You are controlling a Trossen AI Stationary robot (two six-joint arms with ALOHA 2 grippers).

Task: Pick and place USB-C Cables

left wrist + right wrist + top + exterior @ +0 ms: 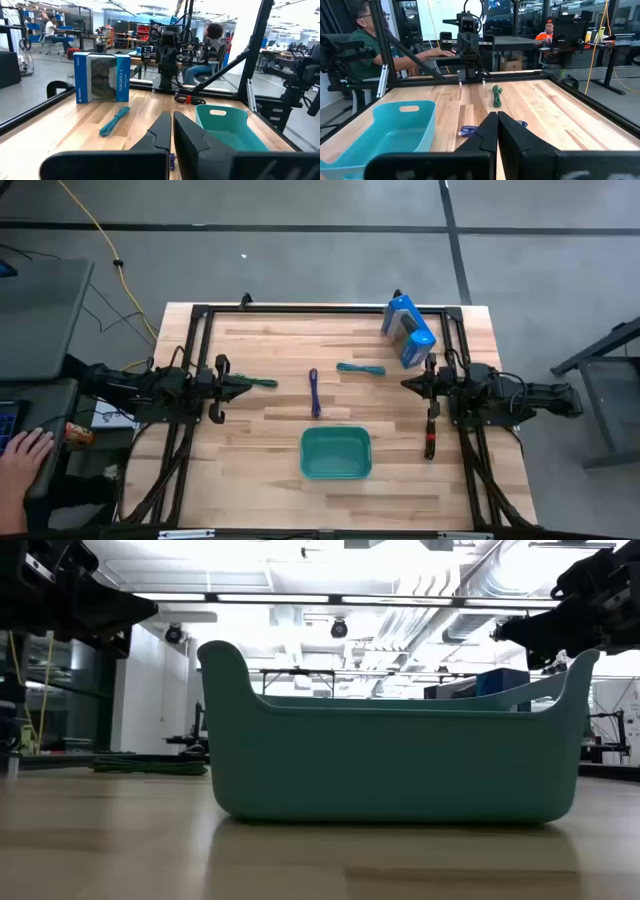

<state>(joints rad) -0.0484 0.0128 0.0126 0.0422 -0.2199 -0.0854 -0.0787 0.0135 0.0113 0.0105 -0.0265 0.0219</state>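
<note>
Several short bundled cables lie flat on the wooden table. The green cable [263, 383] [496, 95] lies just ahead of my left gripper [243, 385] [171, 131]. The purple-blue cable [314, 393] [467, 131] is at mid-table, and the teal cable [360, 368] [114, 121] lies beyond it toward the far edge. The red-and-black cable [431, 435] lies beside my right arm. My right gripper [406, 384] [496, 126] faces the left one across the table. Both grippers are shut and held above the table.
A teal tub [336, 453] [390, 755] stands near the table's near edge, between the arms. A blue box [408, 330] [102, 77] stands at the far right corner. A black frame [300, 309] runs round the table. A person's hand [25, 450] rests off the table's left side.
</note>
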